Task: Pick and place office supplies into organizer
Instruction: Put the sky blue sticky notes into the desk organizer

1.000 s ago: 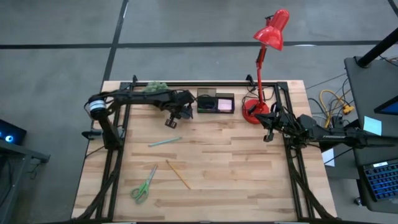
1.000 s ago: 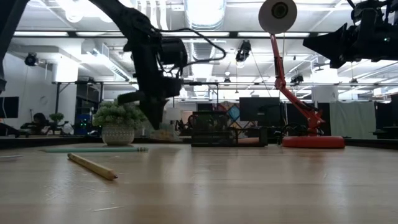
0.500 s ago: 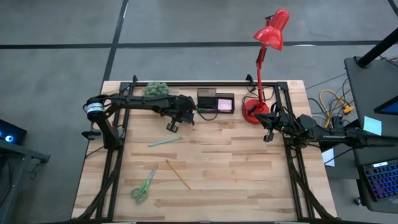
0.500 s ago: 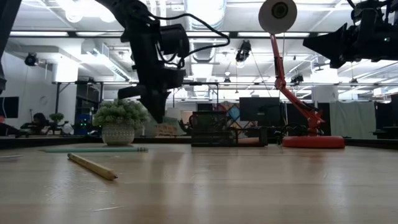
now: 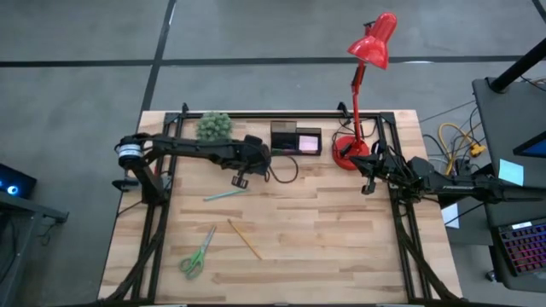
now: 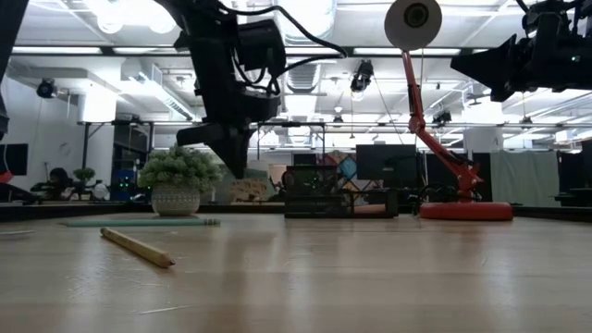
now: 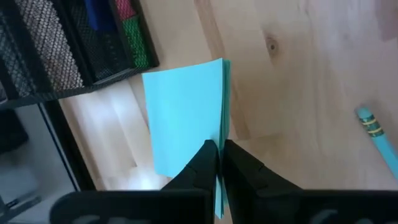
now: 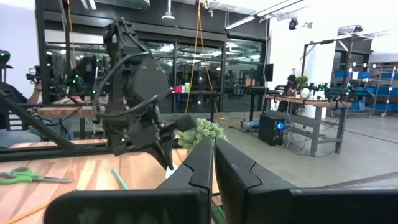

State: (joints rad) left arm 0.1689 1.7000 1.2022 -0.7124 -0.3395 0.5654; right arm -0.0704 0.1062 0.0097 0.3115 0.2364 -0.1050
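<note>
From above I see my left gripper (image 5: 240, 179) over the pale wooden table (image 5: 341, 239), at seven o'clock from the black rectangular organizer (image 5: 295, 139). The teal pen (image 5: 225, 194), yellow pencil (image 5: 245, 239) and green-handled scissors (image 5: 197, 254) lie at six o'clock of it.

Light-blue sticky notes (image 7: 185, 118), black mesh organizer (image 5: 295, 139), red lamp (image 5: 368, 51), green-handled scissors (image 5: 197, 254), yellow pencil (image 5: 245, 240)

- Light-blue sticky-note pad (image 7: 186, 127): near edge hidden between the left gripper (image 7: 219, 163) fingers
- Organizer (image 7: 68, 43): cut off by the left wrist view's edge
- Teal pen (image 7: 378, 132): only its tip in view
- Organizer contents (image 5: 296, 141): too small to identify from above
</note>
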